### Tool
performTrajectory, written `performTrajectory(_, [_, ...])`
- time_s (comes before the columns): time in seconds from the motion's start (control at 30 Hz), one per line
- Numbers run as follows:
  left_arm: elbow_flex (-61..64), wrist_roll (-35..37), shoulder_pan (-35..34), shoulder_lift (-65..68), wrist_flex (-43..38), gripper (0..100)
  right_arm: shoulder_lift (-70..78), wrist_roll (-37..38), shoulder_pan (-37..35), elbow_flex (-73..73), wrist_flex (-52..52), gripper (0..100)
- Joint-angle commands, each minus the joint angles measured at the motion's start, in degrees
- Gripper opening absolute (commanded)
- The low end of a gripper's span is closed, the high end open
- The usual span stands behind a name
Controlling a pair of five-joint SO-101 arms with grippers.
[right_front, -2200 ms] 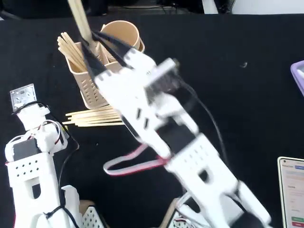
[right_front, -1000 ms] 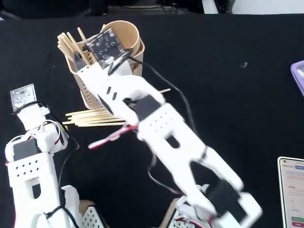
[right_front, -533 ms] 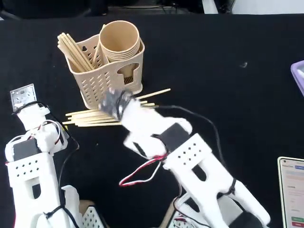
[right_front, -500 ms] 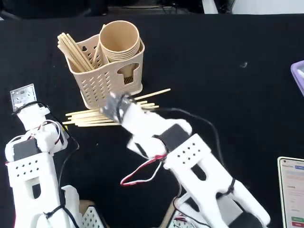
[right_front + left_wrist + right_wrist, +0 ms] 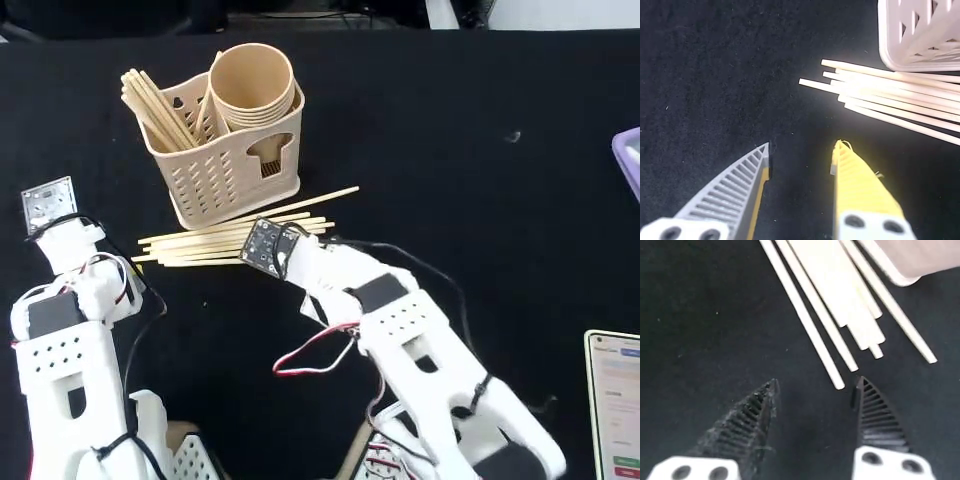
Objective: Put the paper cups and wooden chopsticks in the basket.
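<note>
Over on the left of the black counter (image 5: 450,200), the left arm (image 5: 60,330) is folded up tight by its base, wrist tipped down at the surface. The left gripper (image 5: 801,145) is seen with its fingers (image 5: 860,185) spread apart and nothing held, just bare counter between them. The near ends of the loose chopsticks (image 5: 210,240) are laid a little ahead of the tips, untouched.

Further back, the beige basket (image 5: 225,165) is stood upright. A bunch of wooden chopsticks (image 5: 155,100) is leaned in its left compartment, and the paper cups (image 5: 252,80) are nested as a stack in the right one. The loose chopsticks are laid flat just in front of the basket, mostly side by side, with one angled out to the right.

The right arm (image 5: 400,340) is stretched forward low over the counter, wrist bent down over the right end of that bundle. The right gripper (image 5: 817,381) is released too, black fingers (image 5: 877,415) wide and empty. One stick end is caught between the two tips; whether it's touched can't be told.

At the far right edge, a purple object (image 5: 628,155) and a phone (image 5: 612,400) are cut off by the frame.
</note>
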Motion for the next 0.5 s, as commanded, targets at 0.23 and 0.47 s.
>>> performTrajectory(0.23, [-0.3,-0.5,-0.5,-1.0,-0.5,21,18.8,7.0,1.1,-14.8,-1.9,23.0])
performTrajectory(0.47, [-0.3,-0.5,-0.5,-1.0,-0.5,21,25.8,8.5,1.2,-21.3,-1.9,23.0])
